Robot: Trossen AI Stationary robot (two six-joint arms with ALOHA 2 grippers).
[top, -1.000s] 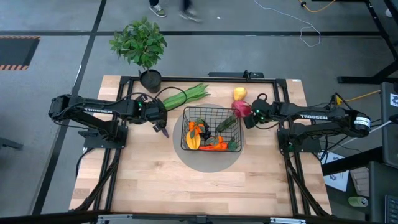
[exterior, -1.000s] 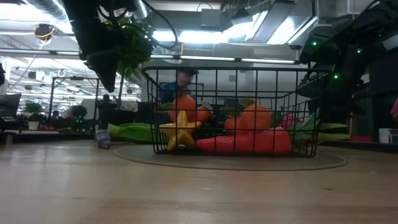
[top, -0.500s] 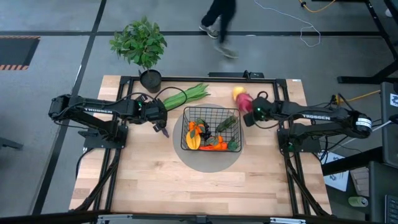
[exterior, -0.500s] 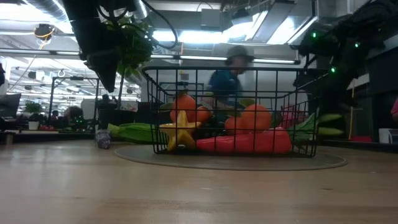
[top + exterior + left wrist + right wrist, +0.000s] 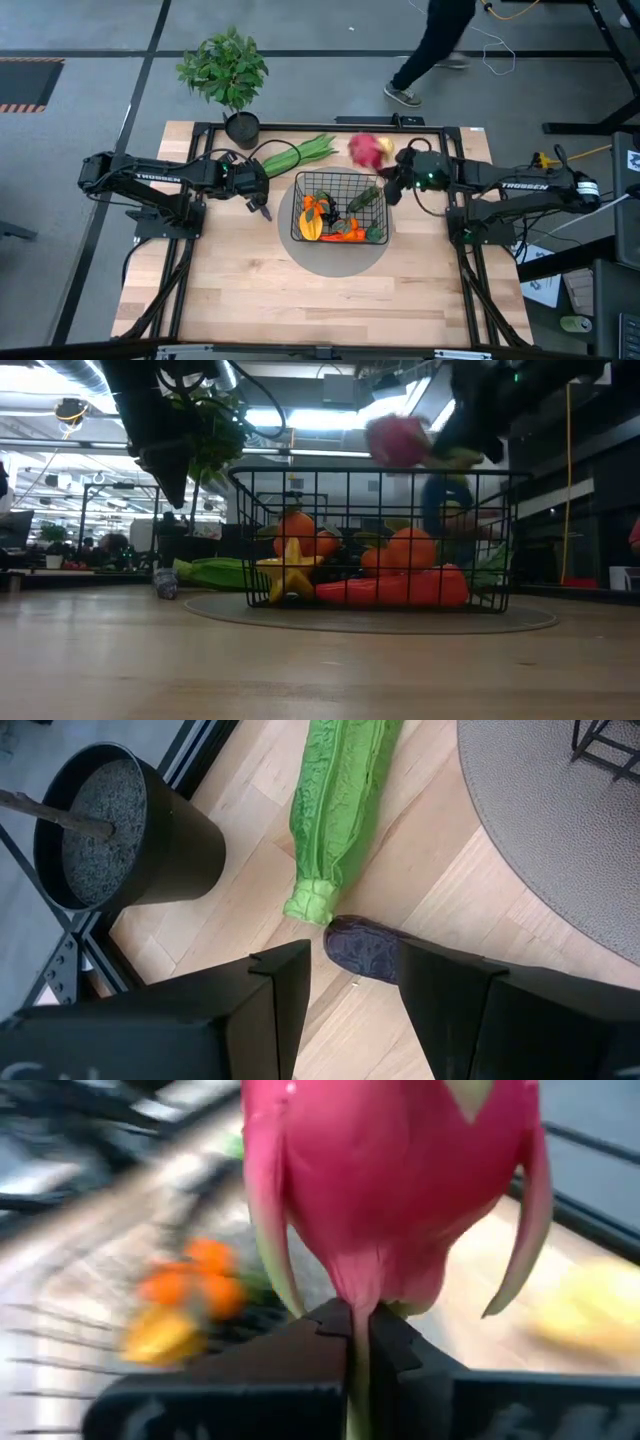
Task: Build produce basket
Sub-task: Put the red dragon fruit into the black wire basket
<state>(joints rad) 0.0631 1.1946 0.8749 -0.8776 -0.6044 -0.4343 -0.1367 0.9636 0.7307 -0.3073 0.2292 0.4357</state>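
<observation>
In the high view the left arm reaches in level from the left edge, and the left gripper (image 5: 262,205) hangs over the wood just left of the basket (image 5: 340,207), fingers parted and holding nothing. Its wrist view shows what the overhead cannot — a small dark purple piece (image 5: 362,949) lies on the table between the fingertips, just beside the cut end of the long green bundle (image 5: 343,808), with the black plant pot (image 5: 120,840) at upper left of that frame. The potted plant (image 5: 226,70) stands on the table near its upper-left corner.

The basket sits at centre frame on a round grey mat (image 5: 330,258); the low view shows a yellow star fruit (image 5: 289,569), tangerines (image 5: 412,547) and a red piece lying inside it.

The right arm stretches in from the right edge, and the right gripper (image 5: 392,177) is at the basket's upper-right corner. Its fingers are closed on the pink dragon fruit (image 5: 390,1180) at its base — the fruit juts up and left of the fingers, blurred, above the basket's rim in the low view. A person (image 5: 437,45) walks across the floor at the top of the frame.
</observation>
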